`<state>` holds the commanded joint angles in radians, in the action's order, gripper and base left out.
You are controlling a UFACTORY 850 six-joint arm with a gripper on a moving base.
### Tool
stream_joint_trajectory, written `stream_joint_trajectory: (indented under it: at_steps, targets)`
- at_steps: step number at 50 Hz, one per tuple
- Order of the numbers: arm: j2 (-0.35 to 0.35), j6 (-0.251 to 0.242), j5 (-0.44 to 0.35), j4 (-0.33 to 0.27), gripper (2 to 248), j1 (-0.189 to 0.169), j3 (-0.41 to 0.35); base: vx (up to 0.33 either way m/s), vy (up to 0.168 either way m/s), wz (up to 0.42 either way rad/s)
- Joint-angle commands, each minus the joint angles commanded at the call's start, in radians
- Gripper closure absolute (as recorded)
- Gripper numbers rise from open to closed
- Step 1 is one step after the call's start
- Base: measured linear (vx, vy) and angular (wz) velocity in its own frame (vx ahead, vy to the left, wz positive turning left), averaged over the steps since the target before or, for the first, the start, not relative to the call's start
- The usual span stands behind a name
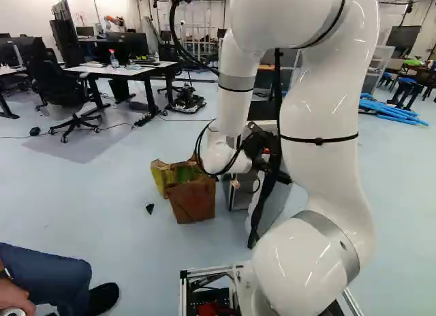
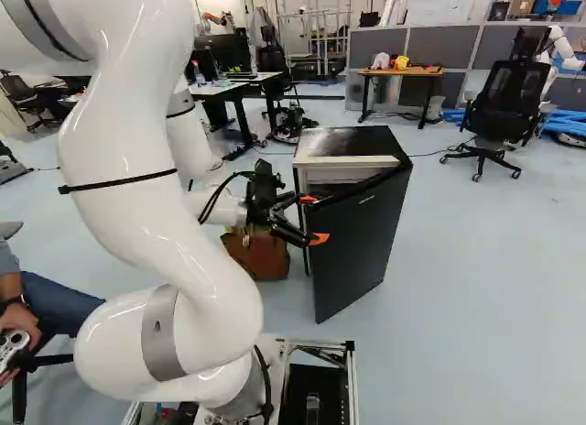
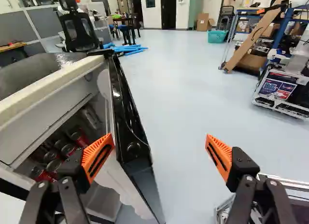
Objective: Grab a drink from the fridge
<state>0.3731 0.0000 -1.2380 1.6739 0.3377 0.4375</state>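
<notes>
**While the hand [image 2: 314, 219] stands spread at the door [image 2: 362, 242], the drinks [image 3: 67, 150] sit inside the fridge [image 2: 352, 141]**

Where the near frame [image 2: 352, 388] carries the arm's lowest joint, the white arm [image 2: 206, 324] rises on the left and reaches ahead to the fridge. At its end, the hand [image 3: 159, 149] has its two orange-padded fingers wide apart, with nothing pinched between them. The black door's upright edge lies in the gap, closer to the finger on the fridge's side; that finger overlaps the opening in the wrist view, though I cannot tell whether it touches the door. The other finger is out over the floor [image 2: 449, 288], on the door's outer side.

The door is ajar, and through the opening several red and dark cans lie together low in the compartment, beyond the nearer finger. None is in the hand.

Left of the fridge, a brown bag [image 1: 193, 200] rests on the floor. Farther off to the right stands a black office chair [image 2: 508, 100], with blue tubes [image 2: 563, 123] behind it. A wooden-topped bench [image 2: 426, 71] in the far part of the room bears a yellow object [image 2: 401, 62].
</notes>
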Motion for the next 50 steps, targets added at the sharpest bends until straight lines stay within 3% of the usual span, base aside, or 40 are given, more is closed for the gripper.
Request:
stream_joint_trajectory:
  at_steps: [23,50]
  targets:
    - [-0.017,0.0,-0.038,0.1,3,0.008,-0.038,0.0,0.0,0.0]
    - [-0.011,0.0,-0.093,0.204,3,-0.044,-0.02,0.0,0.0,0.0]
